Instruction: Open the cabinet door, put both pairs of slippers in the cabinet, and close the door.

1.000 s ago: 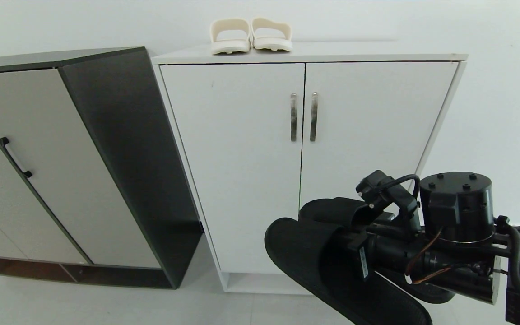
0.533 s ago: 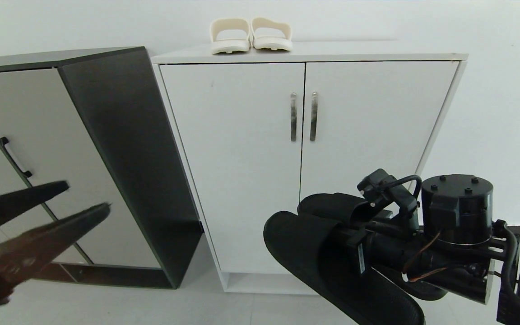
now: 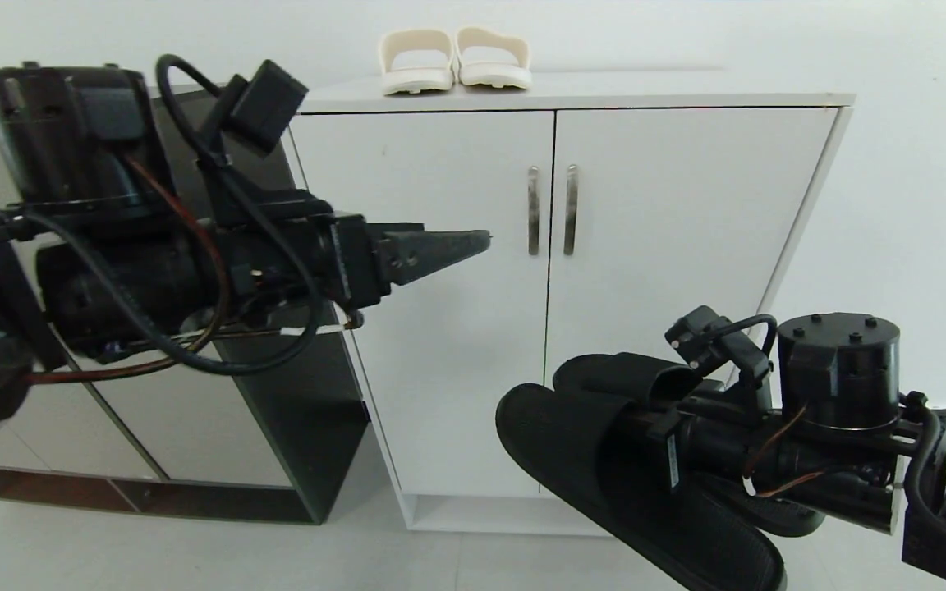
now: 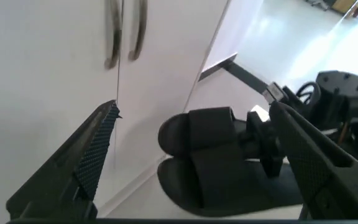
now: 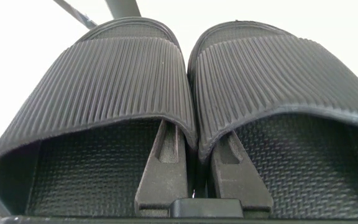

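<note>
The left arm [image 3: 153, 263] stretches level across the upper left of the head view. The left gripper [image 3: 473, 242] points toward the frame's centre, its fingers [image 4: 95, 149] spread wide around nothing. The right arm [image 3: 810, 468] lies at lower right, pointing left. The right gripper [image 5: 197, 134] pinches the black slippers [image 3: 604, 443], one finger inside each.

home entryway: white cabinet [image 3: 670, 230], dark cabinet [image 3: 309, 410], cream slippers [image 3: 417, 74].

L end effector [image 3: 477, 240] near cabinet handles [image 3: 534, 211], doors [image 3: 440, 345] shut; black slippers [image 3: 596, 460] lower R; white pair [image 3: 455, 61] atop.
</note>
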You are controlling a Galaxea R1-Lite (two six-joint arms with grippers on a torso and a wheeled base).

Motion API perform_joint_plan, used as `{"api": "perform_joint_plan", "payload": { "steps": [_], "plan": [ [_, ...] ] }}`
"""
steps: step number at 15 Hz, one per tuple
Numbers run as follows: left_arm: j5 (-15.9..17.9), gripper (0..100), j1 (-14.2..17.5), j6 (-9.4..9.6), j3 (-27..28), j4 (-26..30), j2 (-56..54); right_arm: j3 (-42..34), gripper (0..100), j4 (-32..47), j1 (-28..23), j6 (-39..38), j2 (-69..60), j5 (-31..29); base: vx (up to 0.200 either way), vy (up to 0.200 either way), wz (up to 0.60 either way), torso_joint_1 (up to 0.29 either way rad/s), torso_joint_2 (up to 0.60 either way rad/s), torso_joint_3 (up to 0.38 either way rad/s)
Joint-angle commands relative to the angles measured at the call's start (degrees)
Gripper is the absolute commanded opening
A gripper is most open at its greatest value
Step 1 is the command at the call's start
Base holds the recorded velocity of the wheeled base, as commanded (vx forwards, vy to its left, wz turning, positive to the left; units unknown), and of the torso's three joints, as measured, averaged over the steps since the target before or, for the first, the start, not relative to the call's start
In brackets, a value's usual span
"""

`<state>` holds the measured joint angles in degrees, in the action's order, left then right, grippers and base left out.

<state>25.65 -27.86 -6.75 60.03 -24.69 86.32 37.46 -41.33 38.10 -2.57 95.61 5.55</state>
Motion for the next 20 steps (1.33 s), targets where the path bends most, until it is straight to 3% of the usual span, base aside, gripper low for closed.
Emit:
{"api": "perform_joint_plan", "payload": {
  "steps": [1, 2, 4, 6, 8, 10, 11, 13, 14, 15, 16, 20],
  "plan": [
    [-0.16, 100, -2.99, -0.98, 8.44, -0.01, 9.57, 0.33, 0, -0.07, 0.14, 0.11, 1.33, -0.1, 0.0, 0.0, 0.0, 0.0, 0.0, 0.0],
    [0.1, 100, -3.52, -1.07, 9.58, -0.01, 10.36, -0.2, 0, -0.25, 0.22, 0.29, 1.51, -0.27, 0.0, 0.0, 0.0, 0.0, 0.0, 0.0],
    [1.07, 100, -3.7, -3.0, 16.53, 0.08, 15.72, -0.2, 0, -2.18, -0.04, 0.64, 2.65, -0.19, 0.0, 0.0, 0.0, 0.0, 0.0, 0.0],
    [5.02, 100, -3.61, -6.61, 21.71, 0.16, 19.24, -0.55, 0, -3.15, 0.05, 0.73, 3.35, -0.36, 0.0, 0.0, 0.0, 0.0, 0.0, 0.0],
    [8.8, 100, -3.7, -9.07, 25.58, 0.52, 21.61, -0.9, 0, -3.59, 0.05, 0.73, 3.27, -0.27, 0.0, 0.0, 0.0, 0.0, 0.0, 0.0],
    [11.79, 100, -3.79, -13.02, 29.18, 3.24, 22.57, -1.16, 0, -3.85, 0.05, 0.73, 3.35, -0.27, 0.0, 0.0, 0.0, 0.0, 0.0, 0.0],
    [12.67, 100, -3.96, -13.9, 30.33, 3.24, 23.1, -1.16, 0, -3.85, 0.05, 0.64, 3.35, -0.19, 0.0, 0.0, 0.0, 0.0, 0.0, 0.0],
    [11.79, 100, -4.84, -13.81, 32.08, 3.33, 25.3, -1.16, 0, -3.85, 0.05, 0.64, 3.35, -0.19, 0.0, 0.0, 0.0, 0.0, 0.0, 0.0],
    [8.72, 100, -6.6, -13.72, 32.43, 3.33, 26.09, -1.25, 0, -3.85, -0.04, 0.64, 3.27, -0.19, 0.0, 0.0, 0.0, 0.0, 0.0, 0.0],
    [8.01, 100, -7.04, -12.67, 32.79, 3.33, 26.79, -1.25, 0, -3.85, -0.04, 0.64, 3.35, -0.19, 0.0, 0.0, 0.0, 0.0, 0.0, 0.0],
    [7.66, 100, -6.95, -11.79, 34.63, 3.42, 28.2, -1.25, 0, -3.85, -0.13, 0.64, 3.35, -0.19, 0.0, 0.0, 0.0, 0.0, 0.0, 0.0],
    [6.34, 100, -5.46, -11.35, 36.74, 4.56, 29.69, -1.25, 0, -3.85, -0.13, 0.64, 3.79, -0.19, 0.0, 0.0, 0.0, 0.0, 0.0, 0.0]
  ]
}}
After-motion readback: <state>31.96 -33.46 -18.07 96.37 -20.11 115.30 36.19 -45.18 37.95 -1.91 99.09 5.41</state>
